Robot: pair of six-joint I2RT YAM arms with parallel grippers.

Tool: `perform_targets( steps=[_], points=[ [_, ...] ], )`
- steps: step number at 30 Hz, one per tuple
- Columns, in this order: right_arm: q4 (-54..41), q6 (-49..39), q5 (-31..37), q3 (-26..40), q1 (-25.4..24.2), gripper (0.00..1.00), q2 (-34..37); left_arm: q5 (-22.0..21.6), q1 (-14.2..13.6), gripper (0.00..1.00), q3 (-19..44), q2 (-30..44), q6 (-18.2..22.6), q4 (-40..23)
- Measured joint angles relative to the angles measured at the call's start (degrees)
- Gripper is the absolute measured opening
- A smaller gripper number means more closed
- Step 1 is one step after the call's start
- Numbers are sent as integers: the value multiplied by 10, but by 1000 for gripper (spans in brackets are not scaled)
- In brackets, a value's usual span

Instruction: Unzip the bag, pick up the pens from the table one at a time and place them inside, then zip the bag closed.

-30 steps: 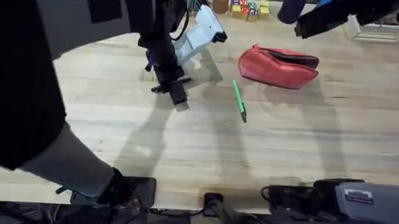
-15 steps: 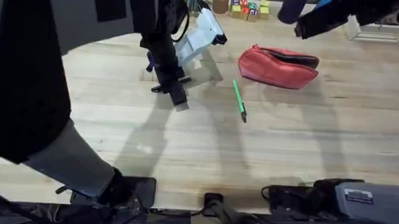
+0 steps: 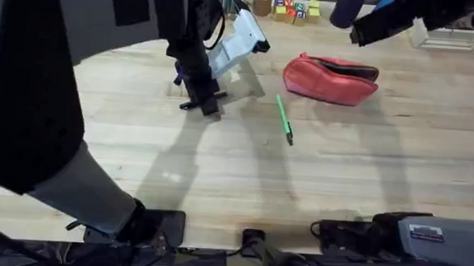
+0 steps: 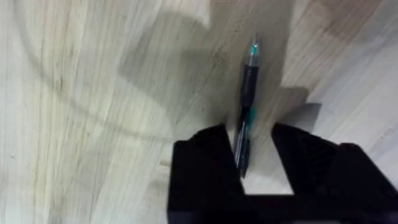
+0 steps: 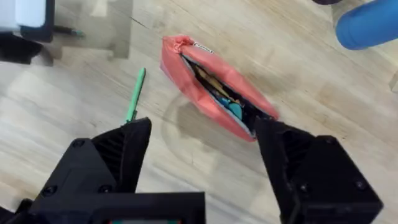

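Black pen (image 4: pixel 247 106) now between jaws

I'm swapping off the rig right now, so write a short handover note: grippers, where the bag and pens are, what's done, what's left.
Left gripper: open, low over the table, fingers either side of the black pen, not yet closed on it.
Right gripper: open, holding nothing, above the bag.
Bag: lying at the far middle of the table, zipper open.
Green pen: lying on the table just in front of the bag.
Done: unzipping.
Left: grasp the black pen and put it in, then the green pen, then zip the bag closed.
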Motion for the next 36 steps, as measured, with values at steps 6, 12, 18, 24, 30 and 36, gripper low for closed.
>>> perform_targets(
  steps=[6, 12, 18, 24, 30, 36],
  points=[
    [0, 0, 0, 0, 0, 996, 0, 3, 0, 278, 0, 0, 0, -2],
    [0, 0, 0, 0, 0, 996, 0, 8, 0, 129, 0, 0, 0, -4],
    [0, 0, 0, 0, 0, 997, 0, 12, 0, 53, 1, 0, 0, -4],
    [0, 1, 0, 0, 0, 998, 0, 12, 0, 45, 2, 0, 0, -3],
    [-1, 11, 0, 0, 0, 997, -2, 12, 0, 41, 2, 0, 0, -3],
    [-14, 15, 0, -1, 0, 996, -46, 11, 0, 43, 7, 3, -9, -8]
  ],
)
